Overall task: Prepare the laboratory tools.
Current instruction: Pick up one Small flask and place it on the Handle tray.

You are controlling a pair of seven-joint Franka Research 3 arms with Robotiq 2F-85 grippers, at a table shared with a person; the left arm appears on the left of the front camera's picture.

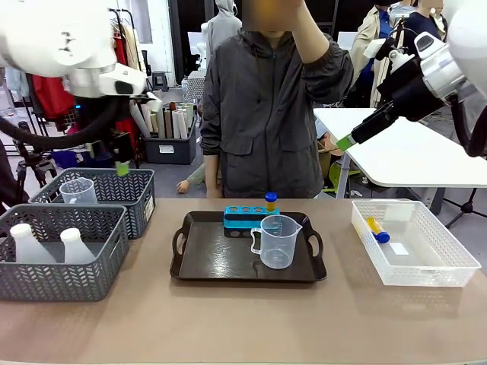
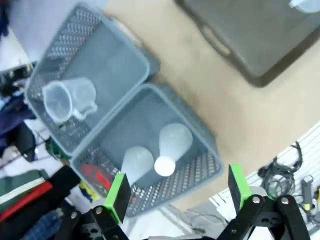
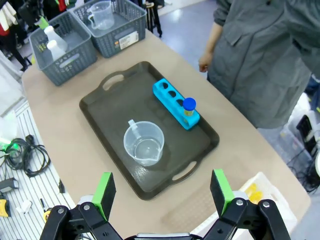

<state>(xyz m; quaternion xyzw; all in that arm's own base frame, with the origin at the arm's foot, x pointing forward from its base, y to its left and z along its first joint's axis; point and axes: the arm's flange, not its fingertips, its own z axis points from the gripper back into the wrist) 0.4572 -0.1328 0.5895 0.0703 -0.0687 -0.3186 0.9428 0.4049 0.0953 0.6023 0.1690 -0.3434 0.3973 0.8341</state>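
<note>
On the dark tray (image 1: 205, 262) stand a small blue tube rack (image 1: 249, 217) with one blue-capped tube (image 1: 271, 200) in it, and a clear handled beaker (image 1: 278, 242). A second tube (image 1: 377, 230) of yellow liquid lies in the clear bin (image 1: 449, 262) at the right. Two white conical flasks (image 1: 30, 246) stand in the near grey basket (image 1: 65, 281); another beaker (image 1: 78, 190) stands in the far basket. My left gripper (image 2: 178, 192) hangs open high above the flasks (image 2: 172, 142). My right gripper (image 3: 162, 192) is open, high up to the right of the tray.
A person in a grey jacket (image 1: 262, 114) stands at the far side behind the tray, one hand raised to the head. A white table (image 1: 411, 156) stands behind at the right. Bare tabletop (image 1: 243, 323) runs along the front.
</note>
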